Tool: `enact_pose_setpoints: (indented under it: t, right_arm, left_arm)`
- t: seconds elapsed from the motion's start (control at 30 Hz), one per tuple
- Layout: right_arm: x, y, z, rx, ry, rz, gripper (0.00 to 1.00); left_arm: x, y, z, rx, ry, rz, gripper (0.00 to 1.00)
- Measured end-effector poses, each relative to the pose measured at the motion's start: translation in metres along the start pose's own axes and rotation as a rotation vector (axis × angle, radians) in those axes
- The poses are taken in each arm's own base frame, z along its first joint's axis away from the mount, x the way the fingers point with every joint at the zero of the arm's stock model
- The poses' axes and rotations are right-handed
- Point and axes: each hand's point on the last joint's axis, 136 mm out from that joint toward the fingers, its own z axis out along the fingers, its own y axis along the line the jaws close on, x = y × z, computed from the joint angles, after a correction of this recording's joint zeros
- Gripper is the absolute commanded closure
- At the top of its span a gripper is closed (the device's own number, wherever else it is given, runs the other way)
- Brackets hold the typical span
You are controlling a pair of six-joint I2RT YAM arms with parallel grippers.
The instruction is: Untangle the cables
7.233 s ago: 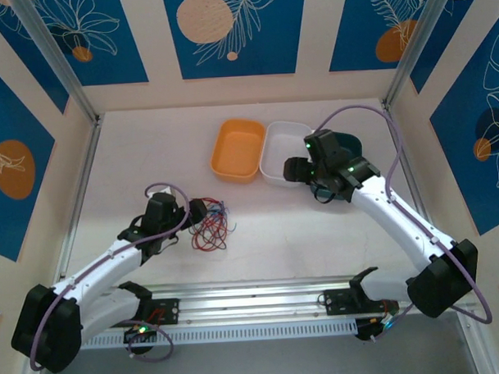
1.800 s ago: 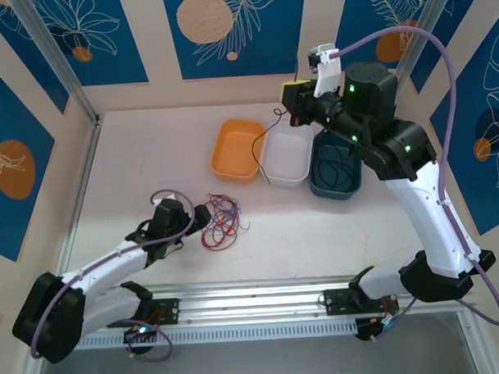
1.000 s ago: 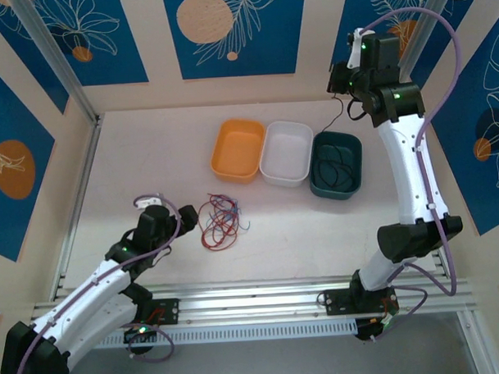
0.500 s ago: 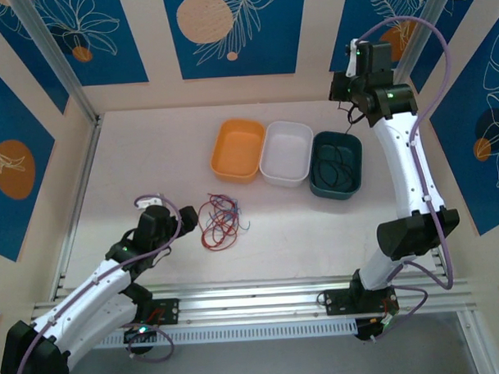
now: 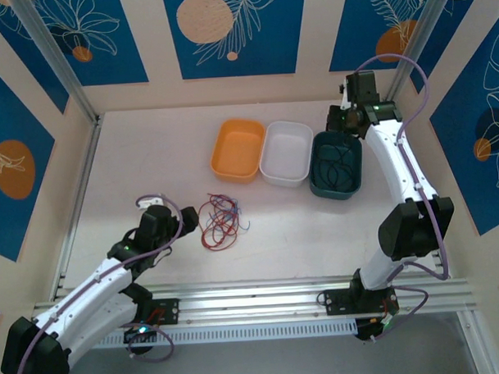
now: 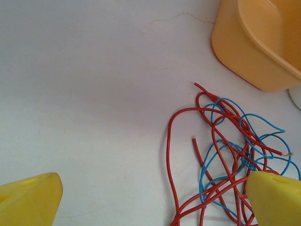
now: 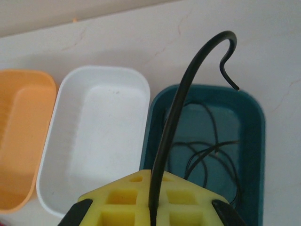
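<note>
On the left of the white table (image 5: 142,158), the left gripper (image 5: 183,215) hung low with its yellow fingers (image 6: 30,200) spread wide and nothing between them. In the left wrist view one finger sat at each bottom corner, with bare table filling most of the gap. Just beside the right-hand finger lay the red and blue cables (image 5: 220,222), a loose tangle of thin loops flat on the table. The red strands crossed over and under the blue ones (image 6: 230,146), and one red end (image 6: 194,138) pointed free toward the middle. The tip of that finger overlapped the edge of the tangle in the picture; whether it touched, I could not tell.

Beyond the tangle stood three trays in a row, side by side – an orange tray (image 5: 219,151), then a white tray (image 5: 270,157), then a teal tray (image 5: 318,170). Black loops (image 5: 339,166) of thin wire lay inside the teal one.

At the far right, the right gripper (image 5: 346,118) was raised over the back of the teal tray. Its yellow fingers were pressed together on a black cable (image 7: 178,117) – the strand rose from between the pads (image 7: 122,197) and ended in a small hook above the teal tray
</note>
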Motion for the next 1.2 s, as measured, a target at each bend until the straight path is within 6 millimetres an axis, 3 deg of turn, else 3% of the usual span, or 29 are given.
enact_pose_setpoints:
  t: [0.23,0.5,1.2]
  right_arm:
    - [0.038,-0.001,0.012,-0.036,0.135,0.052,1.00]
    - [0.076,-0.023,0.038,-0.025,0.275,0.124,1.00]
    - [0.132,-0.028,0.133,0.008,0.495,0.146,1.00]
  left_arm:
    - [0.003,0.001,0.003,-0.006,0.013,0.003,0.00]
    - [0.004,0.000,0.005,-0.004,0.017,0.004,0.00]
    - [0.007,0.002,0.007,-0.006,0.024,0.005,0.00]
